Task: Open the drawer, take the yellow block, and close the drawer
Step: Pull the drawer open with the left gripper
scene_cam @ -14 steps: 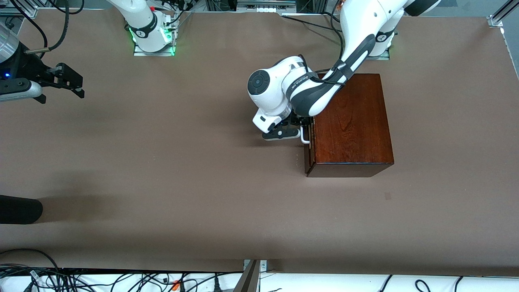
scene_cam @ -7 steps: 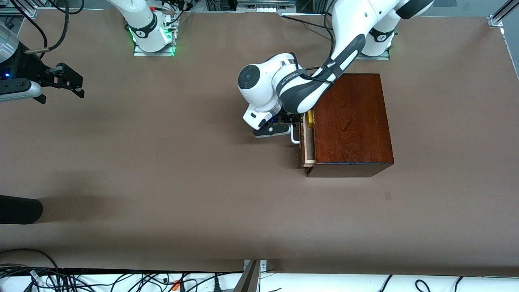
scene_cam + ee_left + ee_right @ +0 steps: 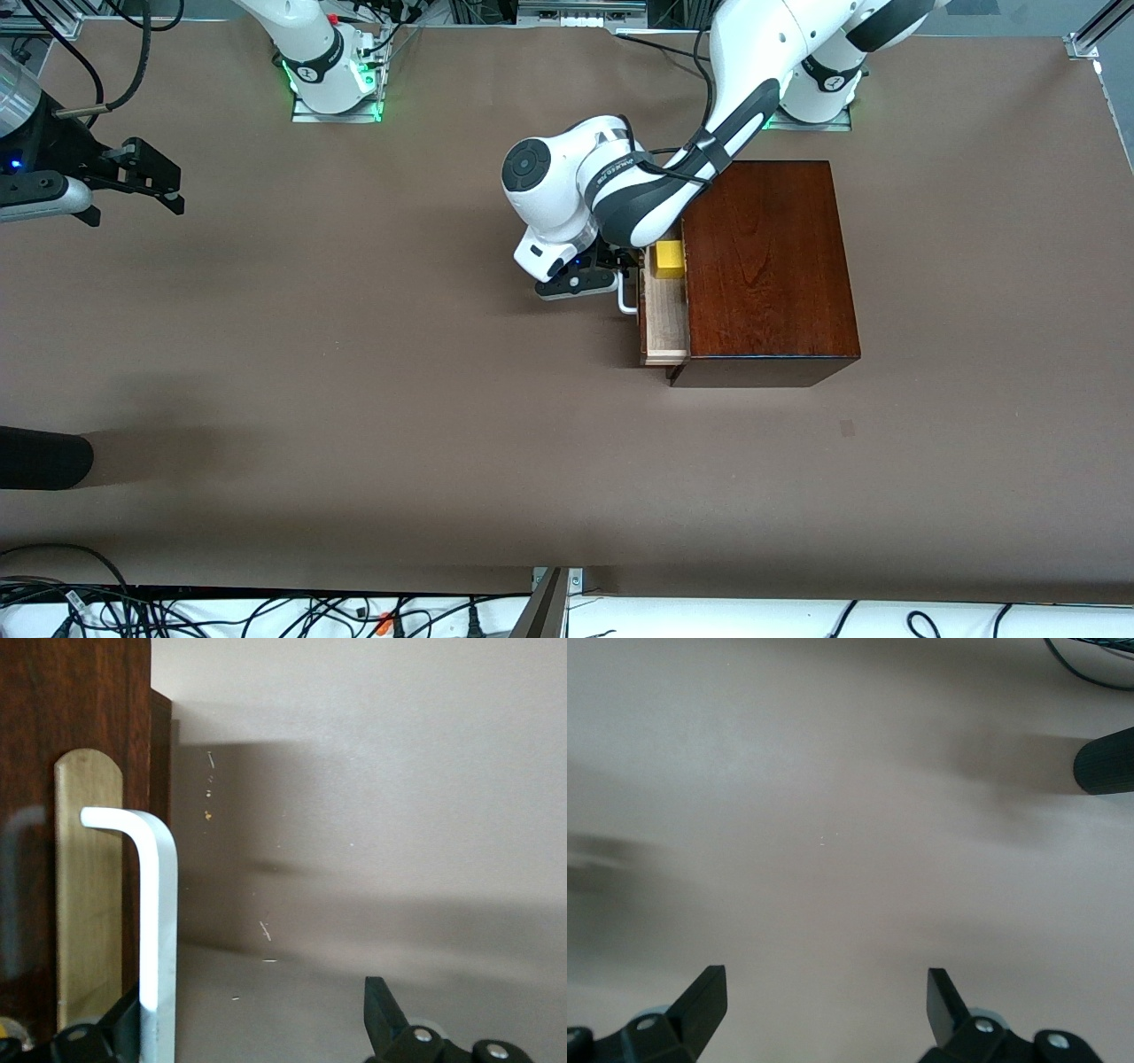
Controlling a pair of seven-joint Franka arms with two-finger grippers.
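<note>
the drawer [image 3: 664, 323] is seen partly pulled out of the mahogany box [image 3: 766, 270], right of centre in the front view. the yellow block [image 3: 669, 259] is seen lying in the drawer's tray, near its upper end in the frame. the left gripper [image 3: 611, 276] is placed at the white handle [image 3: 155, 921], its fingers [image 3: 383, 1014] spread apart, one beside the bar. the right gripper [image 3: 146, 177] is held waiting over the worktop [image 3: 354, 399] at the upper left, fingers apart.
</note>
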